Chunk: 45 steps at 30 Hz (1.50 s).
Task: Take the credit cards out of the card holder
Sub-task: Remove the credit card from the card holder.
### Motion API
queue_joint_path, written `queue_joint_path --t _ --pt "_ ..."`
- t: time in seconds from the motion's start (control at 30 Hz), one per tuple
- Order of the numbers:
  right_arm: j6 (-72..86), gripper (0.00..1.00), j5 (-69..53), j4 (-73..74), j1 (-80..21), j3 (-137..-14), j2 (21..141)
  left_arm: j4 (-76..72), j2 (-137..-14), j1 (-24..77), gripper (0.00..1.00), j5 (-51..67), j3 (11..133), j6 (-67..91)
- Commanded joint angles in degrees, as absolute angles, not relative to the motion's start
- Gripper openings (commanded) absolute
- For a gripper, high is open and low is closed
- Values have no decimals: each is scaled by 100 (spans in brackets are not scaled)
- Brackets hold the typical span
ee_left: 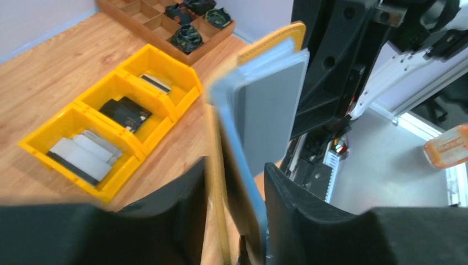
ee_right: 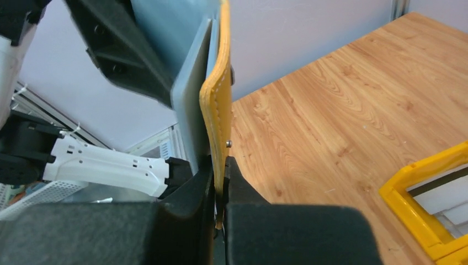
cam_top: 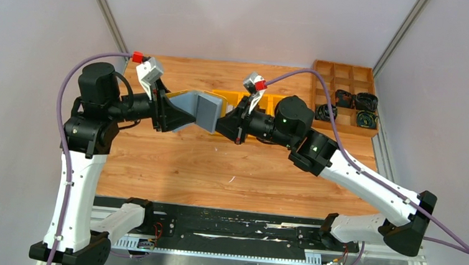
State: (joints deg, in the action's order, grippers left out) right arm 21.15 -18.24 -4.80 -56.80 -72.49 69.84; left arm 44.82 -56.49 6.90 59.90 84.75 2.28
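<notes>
- The card holder (cam_top: pixel 203 110) is up in the air over the middle of the desk (cam_top: pixel 217 169). It sits between the two arms, which meet head-on there.
- The holder is open. Its mustard-yellow cover (ee_right: pixel 216 110) is on one side, and a flat grey panel (ee_left: pixel 273 110) with a pale blue edge lies against it. I cannot tell whether that panel is a card or the holder's own inner face.
- The right jaws are together on the lower edge of the yellow cover. They are clamped, with only the thickness of the flap between the two black fingers (ee_right: pixel 265 221).
- The left jaws stand somewhat apart, and the other end of the holder rises between the black fingers (ee_left: pixel 165 215). The holder is blurred at that spot. I cannot tell whether the fingers press on it or only stand on either side of it.
- A row of three yellow bins (ee_left: pixel 160 130) sits on the desk beyond the holder.
- In the left wrist view, the nearest bin holds pale grey flat cards (ee_left: pixel 83 152) lying loosely on one another. The middle bin holds a black block (ee_left: pixel 126 113). The farthest bin holds something thin that is too small to make out.
- A wooden divided tray (cam_top: pixel 315 82) sits at the far right corner of the desk. Several of its compartments hold black coiled things (cam_top: pixel 365 103).
</notes>
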Motion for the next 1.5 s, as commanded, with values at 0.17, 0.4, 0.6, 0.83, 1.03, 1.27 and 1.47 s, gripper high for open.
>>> queue_joint_path --t 0.17,0.4,0.6,0.83,1.03,1.27,1.47 --pt "1287 0 -82 772 -6194 -8046 7221 4490 -5355 712 86 5472 8227 -403" --pt "469 0 1642 1689 -7031 -8970 7730 4245 -5257 712 96 5634 7852 -194" --pt "124 0 2048 1593 -7291 -8952 7668 4247 -5245 712 86 5886 7838 -224" --pt "108 0 1982 1384 -7299 -8756 7410 4576 -5335 712 60 6064 7960 -481" --pt "142 0 1957 1253 -7302 -8582 7220 4623 -5298 712 60 6209 8036 -501" --pt "130 0 1884 1006 -7295 -8307 6948 4694 -5270 712 55 6422 8161 -621" --pt "132 0 1635 831 -7247 -8111 6753 4814 -5279 712 40 6546 8238 -781"
